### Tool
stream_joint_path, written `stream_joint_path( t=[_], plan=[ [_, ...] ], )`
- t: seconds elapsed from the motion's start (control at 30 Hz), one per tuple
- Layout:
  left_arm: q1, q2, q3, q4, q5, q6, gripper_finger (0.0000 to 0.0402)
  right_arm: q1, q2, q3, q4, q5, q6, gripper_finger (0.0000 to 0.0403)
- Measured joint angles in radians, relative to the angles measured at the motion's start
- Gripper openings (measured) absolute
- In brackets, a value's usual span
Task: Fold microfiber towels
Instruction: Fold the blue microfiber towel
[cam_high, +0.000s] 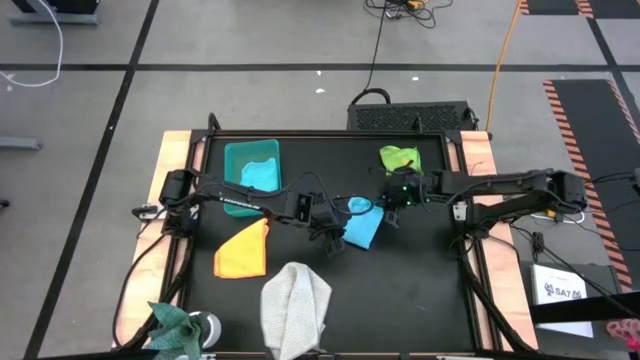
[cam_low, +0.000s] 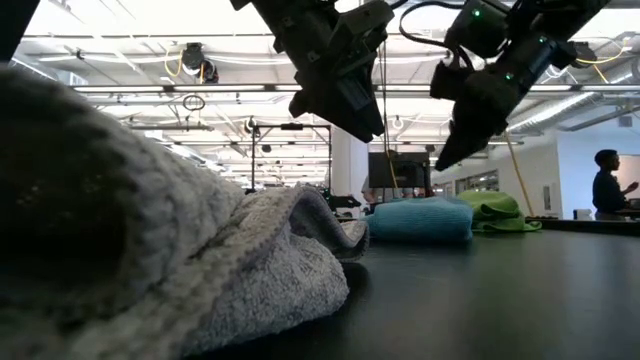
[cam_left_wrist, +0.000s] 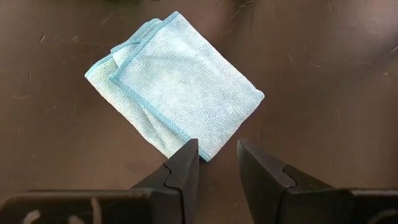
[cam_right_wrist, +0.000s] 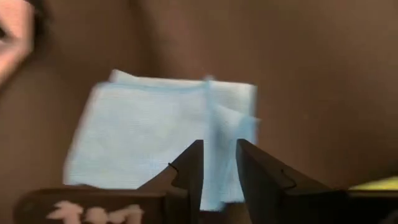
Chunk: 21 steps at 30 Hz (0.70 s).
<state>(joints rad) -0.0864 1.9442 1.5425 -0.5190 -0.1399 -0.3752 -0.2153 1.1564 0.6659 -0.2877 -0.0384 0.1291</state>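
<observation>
Working left to right: orange-yellow towel lies flat at left, grey towel bunched near the front edge. Left gripper hovers over the light blue towel, mid-table, jaws parted with nothing between them. Right gripper hangs just right of it, fingers slightly apart; a flap shows between them, though the blur leaves me unsure it's pinched. I'd lower both to the light blue towel and work on it, leaving the lime towel far right.

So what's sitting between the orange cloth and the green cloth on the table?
From above, the folded light blue cloth lies between the orange cloth and the green cloth, with both grippers, left and right, hanging over it.
</observation>
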Motion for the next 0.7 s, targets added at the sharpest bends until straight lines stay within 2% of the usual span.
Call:
stream_joint_path(
  t=[0.13,0.2,0.3,0.47,0.6,0.7],
  plan=[
    [0.0,0.0,0.0,0.0,0.0,0.0,0.0113,0.009,0.024,-0.022,0.044,-0.145,0.1,0.0053],
    [0.0,0.0,0.0,0.0,0.0,0.0,0.0113,0.025,0.05,-0.052,0.065,-0.149,0.121,0.0031],
    [0.001,0.0,0.0,0.002,-0.001,0.0,0.0113,0.044,0.093,-0.097,0.194,-0.15,0.138,0.0005],
    [0.001,0.0,0.0,0.106,-0.015,0.026,0.0113,0.038,0.18,-0.142,0.326,-0.145,0.132,0.0003],
    [0.006,0.016,0.001,0.252,-0.017,0.079,0.0113,0.007,0.238,-0.142,0.325,-0.136,0.078,0.0001],
    [0.013,0.052,0.002,0.303,0.0,0.073,0.0113,-0.011,0.267,-0.142,0.329,-0.119,0.058,0.0001]
  ],
)
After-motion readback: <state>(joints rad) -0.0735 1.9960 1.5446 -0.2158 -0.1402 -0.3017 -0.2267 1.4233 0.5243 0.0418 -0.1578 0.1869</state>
